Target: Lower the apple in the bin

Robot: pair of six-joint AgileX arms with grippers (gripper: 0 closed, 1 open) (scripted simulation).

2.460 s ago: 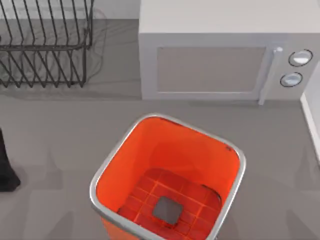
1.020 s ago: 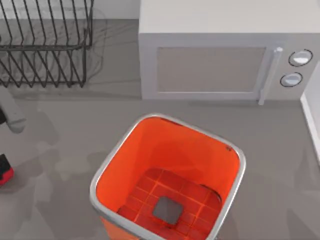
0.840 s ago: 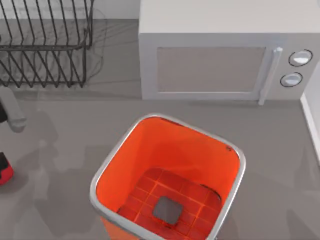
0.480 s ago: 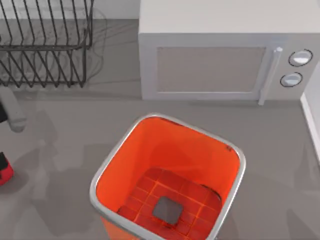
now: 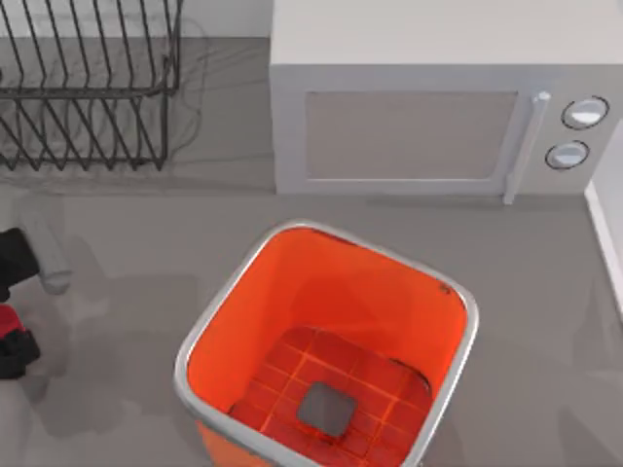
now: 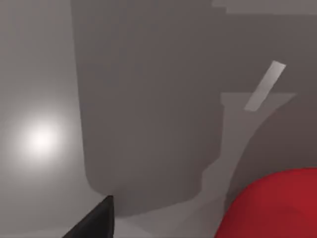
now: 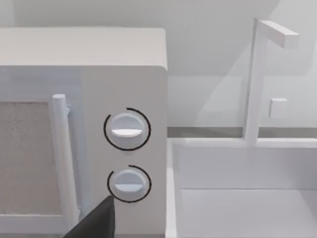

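Red apple (image 5: 8, 319) sits at the table's left edge, well left of the bin (image 5: 222, 302), not yet gripped by the left gripper (image 5: 12, 326); its fingers are open around the fruit. Bin stands below the microwave (image 5: 409, 107), with a wire rack (image 5: 88, 88) up-left. Right gripper's state cannot be told.

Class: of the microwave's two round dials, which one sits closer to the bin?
The lower dial: it sits beneath the upper dial, closer to the orange bin.
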